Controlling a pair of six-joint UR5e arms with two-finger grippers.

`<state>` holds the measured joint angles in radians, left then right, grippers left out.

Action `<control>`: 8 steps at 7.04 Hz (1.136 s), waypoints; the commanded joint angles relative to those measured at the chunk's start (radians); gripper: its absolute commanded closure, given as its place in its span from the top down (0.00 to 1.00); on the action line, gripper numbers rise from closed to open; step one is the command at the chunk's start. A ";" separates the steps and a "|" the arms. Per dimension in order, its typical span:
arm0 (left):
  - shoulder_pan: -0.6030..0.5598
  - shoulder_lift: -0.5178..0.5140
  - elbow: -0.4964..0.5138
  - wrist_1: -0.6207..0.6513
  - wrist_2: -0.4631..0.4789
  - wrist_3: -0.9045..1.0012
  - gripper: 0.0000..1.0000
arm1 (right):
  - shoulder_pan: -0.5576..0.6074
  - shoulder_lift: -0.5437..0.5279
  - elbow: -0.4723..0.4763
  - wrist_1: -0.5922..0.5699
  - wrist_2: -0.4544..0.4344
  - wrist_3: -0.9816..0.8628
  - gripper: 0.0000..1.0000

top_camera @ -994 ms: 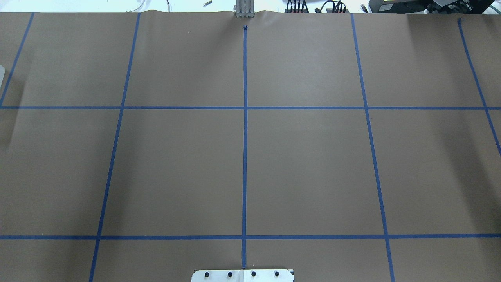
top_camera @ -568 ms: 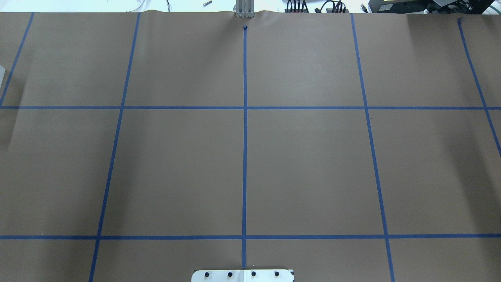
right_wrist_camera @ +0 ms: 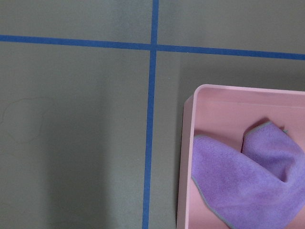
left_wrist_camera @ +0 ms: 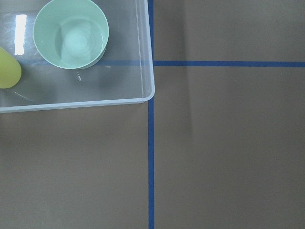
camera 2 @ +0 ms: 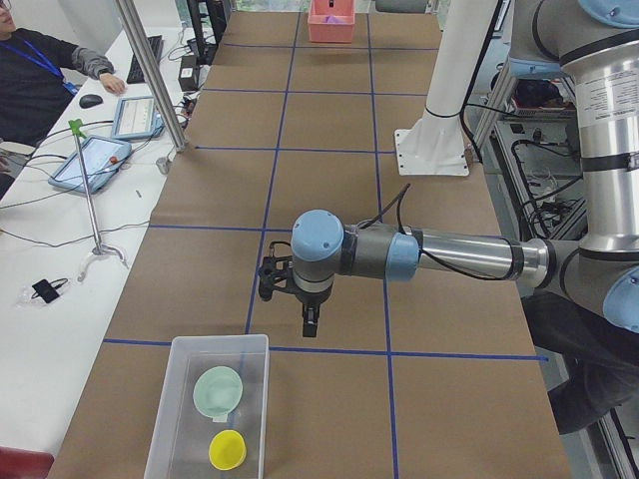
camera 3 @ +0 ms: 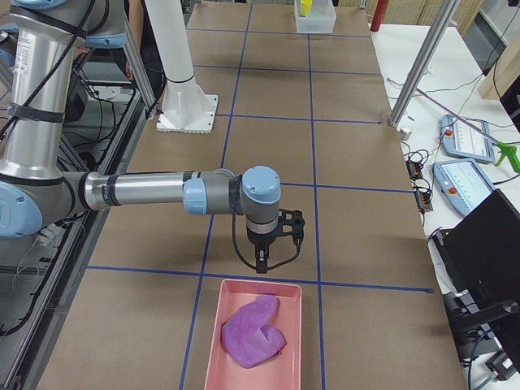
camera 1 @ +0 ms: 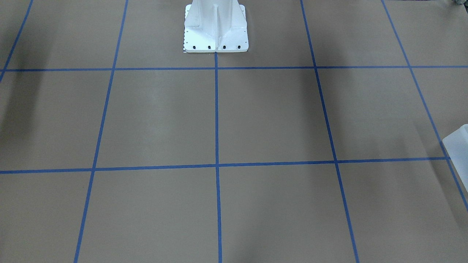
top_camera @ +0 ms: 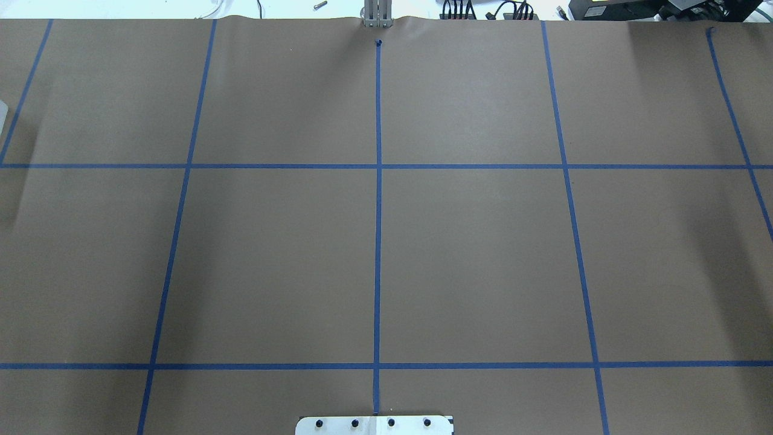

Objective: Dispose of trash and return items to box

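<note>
Box [camera 2: 182, 424] lies on the worktop [camera 2: 329, 150], long axis running 12 to 6 o'clock in the left side view. Inside it, the bowl [camera 2: 219, 390] sits mouth-up at 12 o'clock of the cup [camera 2: 228, 451], also mouth-up, not touching. Jaws of the left arm [camera 2: 449, 257] hang at 1 o'clock of the box, those of the right arm [camera 3: 146, 189] at 12 o'clock of a pink tray [camera 3: 280, 305]; open or closed cannot be told for either.

Mint-green bowl [left_wrist_camera: 71, 33] sat open side up near yellow cup [left_wrist_camera: 8, 70], both inside frosted box [left_wrist_camera: 109, 81]
</note>
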<state>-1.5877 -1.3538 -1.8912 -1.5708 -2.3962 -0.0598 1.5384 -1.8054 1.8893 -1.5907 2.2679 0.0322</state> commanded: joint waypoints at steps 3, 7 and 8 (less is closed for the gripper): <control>-0.002 0.002 0.001 0.002 0.002 0.000 0.99 | -0.012 0.001 0.002 0.000 0.002 0.002 1.00; -0.003 0.002 -0.002 0.000 0.002 0.000 0.99 | -0.027 0.000 0.005 0.000 0.002 0.002 1.00; -0.005 0.004 -0.003 0.000 0.002 0.000 0.98 | -0.027 0.000 0.005 0.000 0.002 0.002 1.00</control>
<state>-1.5911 -1.3504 -1.8931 -1.5708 -2.3942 -0.0598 1.5119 -1.8049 1.8943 -1.5907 2.2703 0.0337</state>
